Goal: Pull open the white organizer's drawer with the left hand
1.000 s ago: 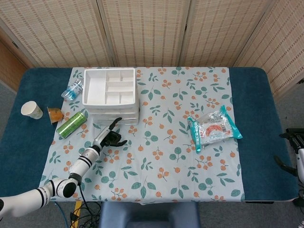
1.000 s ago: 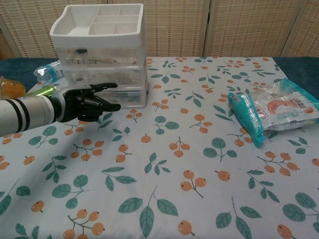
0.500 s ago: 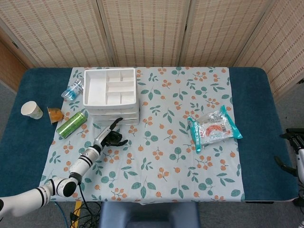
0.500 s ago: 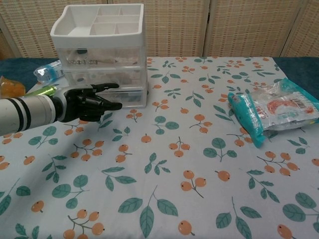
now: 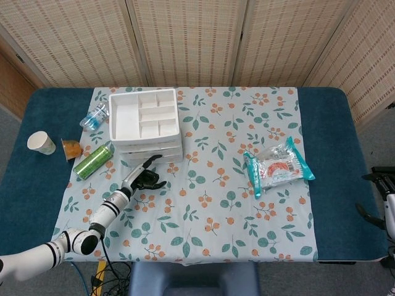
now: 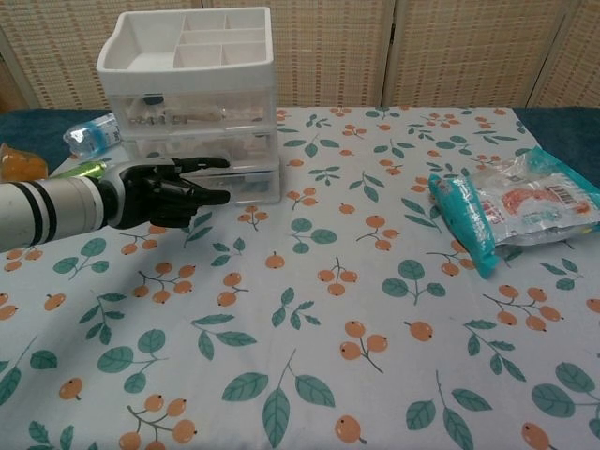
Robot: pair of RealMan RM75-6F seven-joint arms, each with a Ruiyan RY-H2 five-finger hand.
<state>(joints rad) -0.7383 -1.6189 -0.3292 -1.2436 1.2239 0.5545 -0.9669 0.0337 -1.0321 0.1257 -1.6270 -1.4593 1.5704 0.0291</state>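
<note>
The left hand is seen with fingers spread, empty, at the lowest drawer of the white organizer at the surface's far left; hooking its front and drawing back is judged next.

Open floral cloth lies before the organizer; green can crowds its left.

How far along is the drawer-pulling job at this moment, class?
Done: the left hand has reached the front of the white organizer. In hand: its fingers sit at the bottom drawer, spread open and not gripping it. Left: the drawer does not look pulled clear of the stack yet.
</note>
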